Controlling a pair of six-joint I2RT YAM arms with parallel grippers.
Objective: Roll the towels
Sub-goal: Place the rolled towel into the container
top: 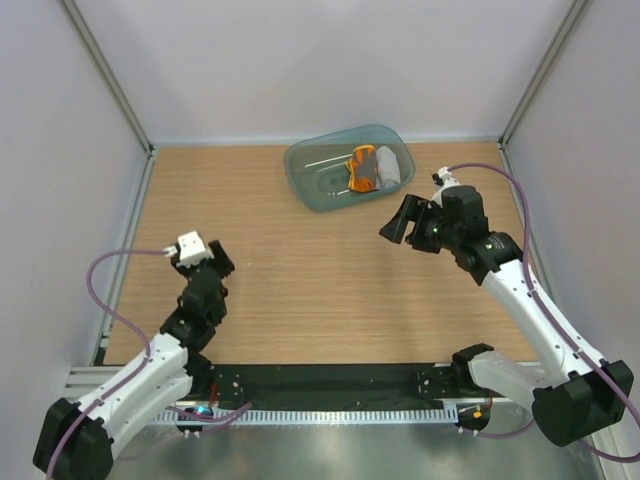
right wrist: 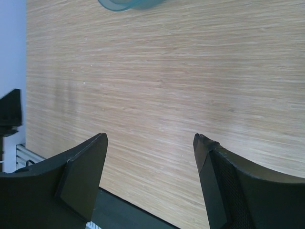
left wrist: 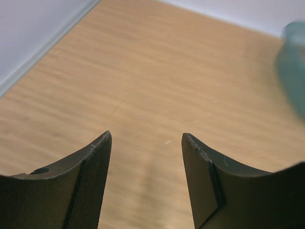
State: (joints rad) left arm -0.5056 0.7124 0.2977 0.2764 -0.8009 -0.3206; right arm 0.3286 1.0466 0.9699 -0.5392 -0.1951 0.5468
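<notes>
Two towels lie side by side in the right part of a translucent teal tray (top: pixel 320 178) at the back of the table: a yellow-orange one (top: pixel 360 168) and a grey one (top: pixel 389 168), both bunched into compact bundles. My right gripper (top: pixel 398 222) hovers open just in front of and to the right of the tray, holding nothing. In the right wrist view its fingers (right wrist: pixel 150 136) frame bare wood, with the tray rim (right wrist: pixel 126 4) at the top edge. My left gripper (top: pixel 220 262) is open over the near left of the table; in the left wrist view (left wrist: pixel 147 136) only wood lies between the fingers.
The wooden table (top: pixel 300 270) is walled on three sides by pale panels. A black base rail (top: pixel 330 385) runs along the near edge. The tray's edge (left wrist: pixel 293 52) shows blurred at the right of the left wrist view.
</notes>
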